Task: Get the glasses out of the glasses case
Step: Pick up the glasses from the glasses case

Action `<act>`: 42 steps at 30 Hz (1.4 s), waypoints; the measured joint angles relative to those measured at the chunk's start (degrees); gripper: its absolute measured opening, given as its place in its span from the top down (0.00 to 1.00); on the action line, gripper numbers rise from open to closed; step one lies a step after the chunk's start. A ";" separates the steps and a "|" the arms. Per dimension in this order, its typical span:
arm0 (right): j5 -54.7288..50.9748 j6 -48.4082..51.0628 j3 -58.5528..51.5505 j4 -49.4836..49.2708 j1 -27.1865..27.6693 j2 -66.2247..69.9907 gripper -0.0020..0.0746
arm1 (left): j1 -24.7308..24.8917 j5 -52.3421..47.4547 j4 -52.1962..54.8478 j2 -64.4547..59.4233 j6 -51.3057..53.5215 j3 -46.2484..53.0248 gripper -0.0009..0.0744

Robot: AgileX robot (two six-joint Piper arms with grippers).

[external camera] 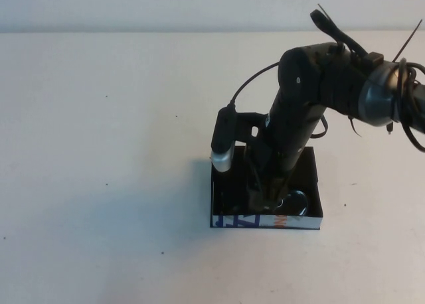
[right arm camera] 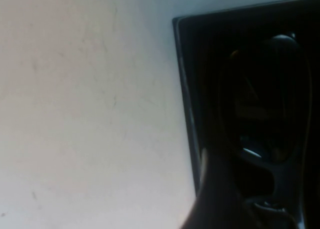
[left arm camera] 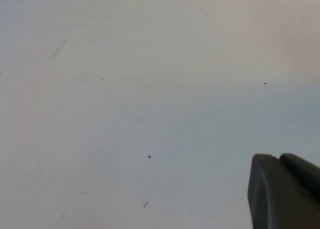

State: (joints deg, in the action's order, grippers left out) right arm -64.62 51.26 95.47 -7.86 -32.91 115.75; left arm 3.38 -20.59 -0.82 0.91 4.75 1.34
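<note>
The wide, pale, off-white surface [external camera: 106, 151] fills nearly the whole high view, bare but for a few dark specks; a lighter wall band runs along the top edge, and no more of the room shows.

The flat rectangular black glasses case [external camera: 312, 184] with its white side printed in blue and orange letters lies open at lower centre-right of the frame. The black right arm reaches down from the upper right, and the right gripper [external camera: 265, 199] is plunged inside the case. I cannot tell how wide its fingers stand.

The black thick-framed plastic glasses [external camera: 297, 203] lie in the case's lower right part, just beside the gripper.

The step in hand looks like the grasp: better to close on one solid part of the frame and lift straight up, clear of the walls.

The left gripper [left arm camera: 285, 191] hangs over bare surface, only a dark edge showing in the left wrist view's lower right.
</note>
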 joint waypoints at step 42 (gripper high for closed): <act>-2.65 -8.47 6.47 -1.06 3.30 4.73 0.89 | 0.00 0.00 0.00 0.00 0.00 0.00 0.99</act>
State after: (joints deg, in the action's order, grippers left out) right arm -67.28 42.79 101.94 -8.92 -29.61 120.48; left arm 3.38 -20.59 -0.82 0.91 4.75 1.34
